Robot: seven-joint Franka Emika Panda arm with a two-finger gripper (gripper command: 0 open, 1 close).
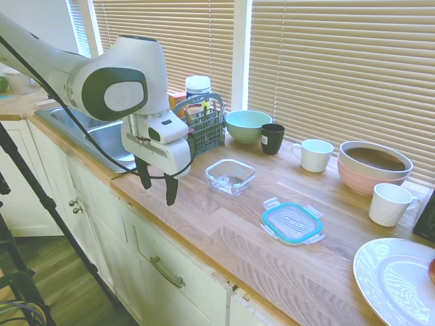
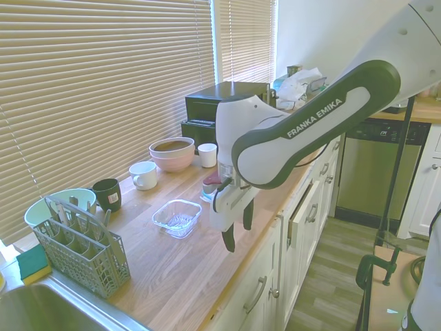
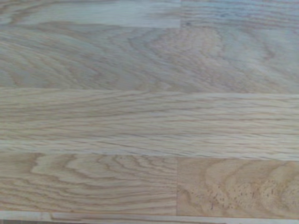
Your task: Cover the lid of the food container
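Note:
The food container [image 1: 231, 176] is a small clear glass square dish standing uncovered on the wooden countertop [image 1: 204, 224]; it also shows in the second exterior view [image 2: 177, 217]. The lid [image 1: 292, 223], clear with a teal rim, lies flat on the counter to the right of the dish, apart from it. My gripper [image 1: 158, 187] hangs open and holds nothing, above the counter's front edge, left of the dish. In the second exterior view my gripper [image 2: 238, 231] sits right of the dish, and the arm hides the lid. The wrist view holds only bare wood grain [image 3: 149, 112].
Behind the dish stand a grey cutlery caddy [image 1: 204, 129], a mint-green bowl [image 1: 247, 124] and a black mug [image 1: 272, 138]. Further right are a white mug [image 1: 316, 155], a pink bowl [image 1: 374, 166], another white mug [image 1: 391, 204] and a large white plate [image 1: 394, 278]. A sink [image 1: 102, 136] lies at the left.

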